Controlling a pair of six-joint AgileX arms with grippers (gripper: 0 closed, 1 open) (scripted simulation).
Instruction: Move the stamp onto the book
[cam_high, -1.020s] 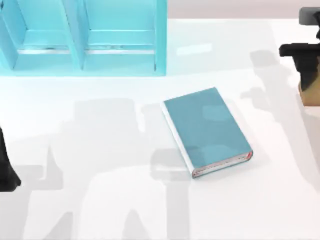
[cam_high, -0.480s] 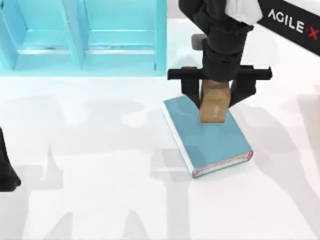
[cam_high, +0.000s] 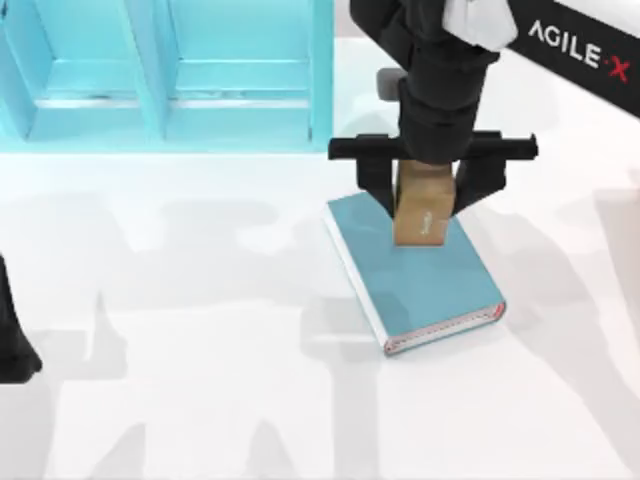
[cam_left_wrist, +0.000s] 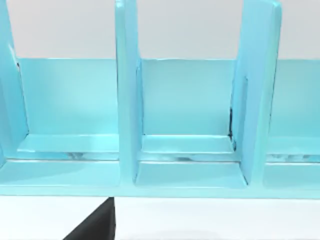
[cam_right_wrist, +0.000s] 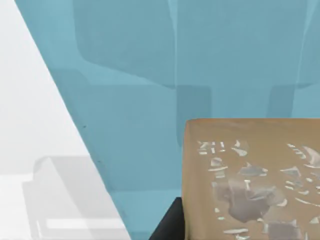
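Observation:
The teal book (cam_high: 430, 290) lies flat on the white table, right of centre, with its white page edges toward the left. My right gripper (cam_high: 427, 208) hangs over the book's far half, shut on the tan stamp (cam_high: 420, 215), one black finger on each side of the block. In the right wrist view the stamp (cam_right_wrist: 250, 180), with pale flecks on its face, sits just above the teal cover (cam_right_wrist: 150, 75). I cannot tell whether the stamp touches the cover. My left arm (cam_high: 12, 340) stays parked at the table's left edge.
A large turquoise shelf unit (cam_high: 160, 70) stands at the back left, its open compartments (cam_left_wrist: 190, 125) facing the left wrist camera. White tabletop (cam_high: 200, 330) stretches in front of and left of the book.
The right arm swept in from the right edge with the stamp and came over the book. In the last half second it shifted slightly to the left.

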